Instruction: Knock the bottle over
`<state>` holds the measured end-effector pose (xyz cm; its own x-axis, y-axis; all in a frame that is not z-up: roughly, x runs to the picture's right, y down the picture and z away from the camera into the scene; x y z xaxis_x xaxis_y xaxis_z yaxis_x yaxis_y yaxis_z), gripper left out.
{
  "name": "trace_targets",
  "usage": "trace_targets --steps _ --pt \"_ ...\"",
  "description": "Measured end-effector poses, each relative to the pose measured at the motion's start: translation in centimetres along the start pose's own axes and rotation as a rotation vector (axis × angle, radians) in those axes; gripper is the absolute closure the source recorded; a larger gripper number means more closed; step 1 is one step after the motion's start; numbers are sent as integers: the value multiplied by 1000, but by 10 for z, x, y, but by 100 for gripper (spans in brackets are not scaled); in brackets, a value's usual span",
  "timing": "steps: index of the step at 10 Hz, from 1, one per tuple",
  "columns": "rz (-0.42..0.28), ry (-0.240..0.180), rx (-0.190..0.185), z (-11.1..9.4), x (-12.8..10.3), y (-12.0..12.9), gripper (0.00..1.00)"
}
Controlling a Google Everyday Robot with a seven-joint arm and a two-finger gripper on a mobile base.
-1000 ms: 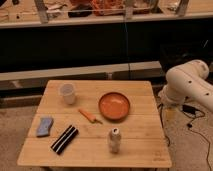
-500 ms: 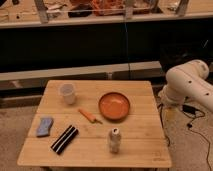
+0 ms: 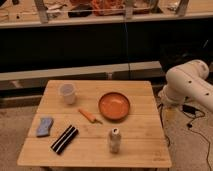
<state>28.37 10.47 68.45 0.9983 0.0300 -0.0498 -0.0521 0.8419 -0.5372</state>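
Table (image 3: 142,145) bears upright bottle (image 3: 114,140); gripper in view

Overall: dim, with a warm amber cast.
Source: overhead; the desk (image 3: 142,145) top is evenly lit.
Shadows: faint and short, hugging the bottle (image 3: 115,140) near the front edge.
Background: almost black beyond the far edge.
Brightest: the white arm (image 3: 187,85) off the right edge; the gripper is in view.
Glare: none on the wood.
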Motion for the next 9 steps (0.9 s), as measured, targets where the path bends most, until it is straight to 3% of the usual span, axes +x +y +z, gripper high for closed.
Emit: trace_targets --steps 5,9 --pt "-7 5 2 1 -2 2 20" --pt "-60 24 13 12 -36 7 20"
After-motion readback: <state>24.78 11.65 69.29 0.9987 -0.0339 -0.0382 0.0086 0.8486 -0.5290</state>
